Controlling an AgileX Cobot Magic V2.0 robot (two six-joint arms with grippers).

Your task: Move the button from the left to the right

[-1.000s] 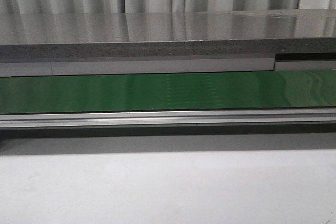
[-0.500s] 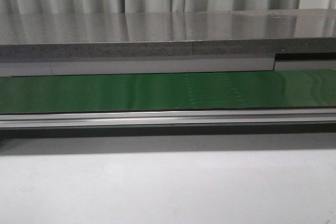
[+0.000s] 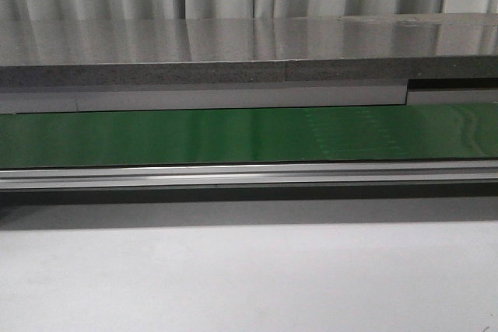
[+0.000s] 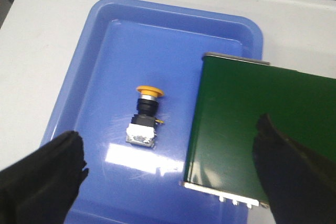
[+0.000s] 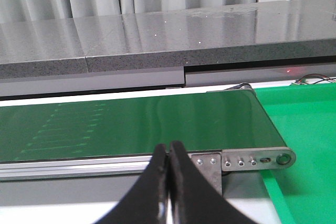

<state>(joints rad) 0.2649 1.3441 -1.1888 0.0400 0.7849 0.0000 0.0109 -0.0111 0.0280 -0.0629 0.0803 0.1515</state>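
Plainly unlabelled, the button [image 4: 145, 116] lies in the blue tray [image 4: 79, 51] between the left gripper [image 4: 168, 177]'s spread fingers; right gripper [image 5: 169, 182] clenched empty.

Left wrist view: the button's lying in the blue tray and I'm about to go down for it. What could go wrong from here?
1. The button lies on its side, so its round yellow cap could roll or slip as the open left gripper closes.
2. The green conveyor belt overhangs the blue tray beside the button; one finger shows over it and might strike its edge on descent.
3. The right gripper is shut, not ready for any handover.
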